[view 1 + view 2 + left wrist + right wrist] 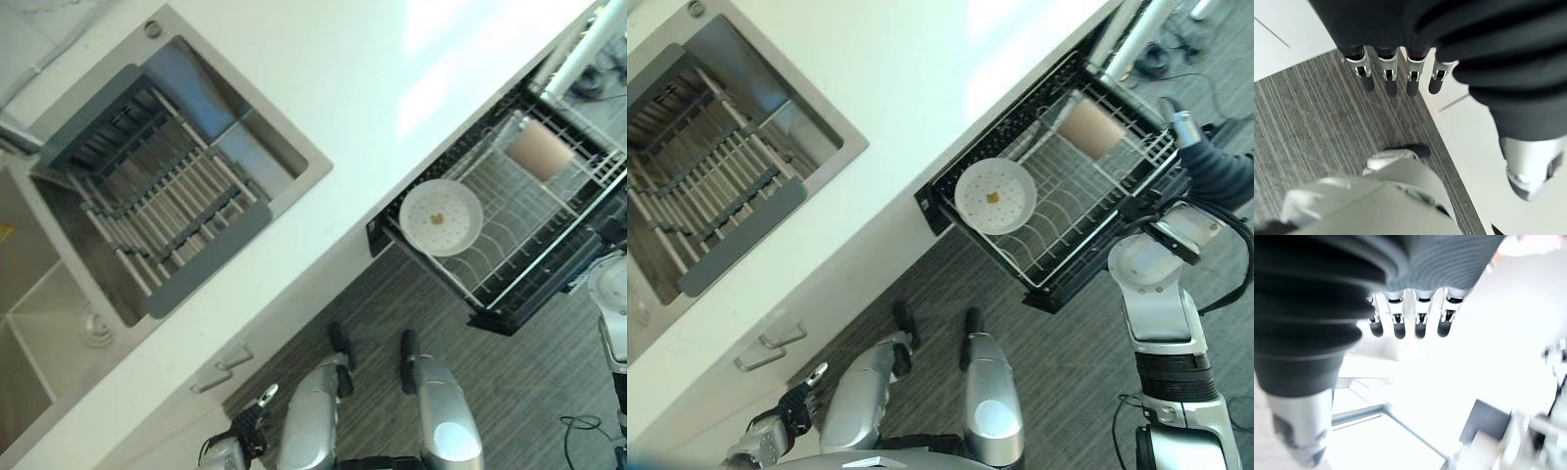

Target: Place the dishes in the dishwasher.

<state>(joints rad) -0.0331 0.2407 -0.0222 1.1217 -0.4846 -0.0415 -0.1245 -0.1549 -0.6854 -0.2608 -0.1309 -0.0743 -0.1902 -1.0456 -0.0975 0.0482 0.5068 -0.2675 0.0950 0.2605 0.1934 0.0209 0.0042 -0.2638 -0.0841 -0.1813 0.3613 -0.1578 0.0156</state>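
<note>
white plate (994, 196) and beige cup (1090, 128) in dishwasher rack (1058, 264); left robot hand (1396, 73), right robot hand (1410, 318) both relaxed, empty.

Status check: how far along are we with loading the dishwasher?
Done: a white plate and a tan cup sit in the pulled-out dishwasher rack. In hand: nothing; the left hand hangs open over the floor, and the right hand is open too. Left: the sink drying rack looks empty of dishes, so probably just pushing the rack in.

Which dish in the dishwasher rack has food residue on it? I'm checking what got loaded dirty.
The white plate at the rack's near corner has a yellowish speck at its centre; the tan cup shows none.
</note>
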